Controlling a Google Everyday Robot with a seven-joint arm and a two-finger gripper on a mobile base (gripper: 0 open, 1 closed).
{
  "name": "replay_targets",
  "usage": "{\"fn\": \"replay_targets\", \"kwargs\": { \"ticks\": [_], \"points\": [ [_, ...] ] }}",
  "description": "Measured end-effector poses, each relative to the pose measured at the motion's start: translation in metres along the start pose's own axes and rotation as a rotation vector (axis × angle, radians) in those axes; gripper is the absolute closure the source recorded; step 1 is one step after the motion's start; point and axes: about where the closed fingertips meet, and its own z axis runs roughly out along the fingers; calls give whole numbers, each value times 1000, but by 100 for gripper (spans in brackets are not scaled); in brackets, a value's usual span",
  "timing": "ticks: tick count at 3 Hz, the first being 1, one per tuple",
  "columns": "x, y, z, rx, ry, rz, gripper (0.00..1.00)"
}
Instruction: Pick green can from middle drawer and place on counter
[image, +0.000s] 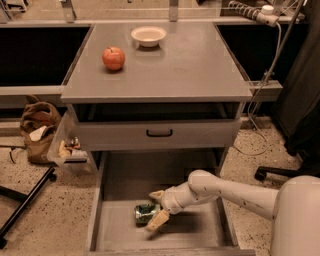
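The green can lies on its side on the floor of the open middle drawer, left of centre. My gripper reaches in from the right on a white arm. Its two pale fingers are spread, one behind the can and one in front of it, so they stand around the can's right end. I cannot tell whether they touch it. The counter is the grey cabinet top above.
A red apple and a white bowl sit on the counter. A drawer front with a black handle hangs above the open drawer. A brown bag and a clear bin stand at the left, a cable at the right.
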Motion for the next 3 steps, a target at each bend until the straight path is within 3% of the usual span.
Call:
{"fn": "replay_targets", "kwargs": {
  "ticks": [2,3],
  "points": [
    [0,0,0,0,0,0,65],
    [-26,2,-37,27,-14,-28,88]
  ]
}}
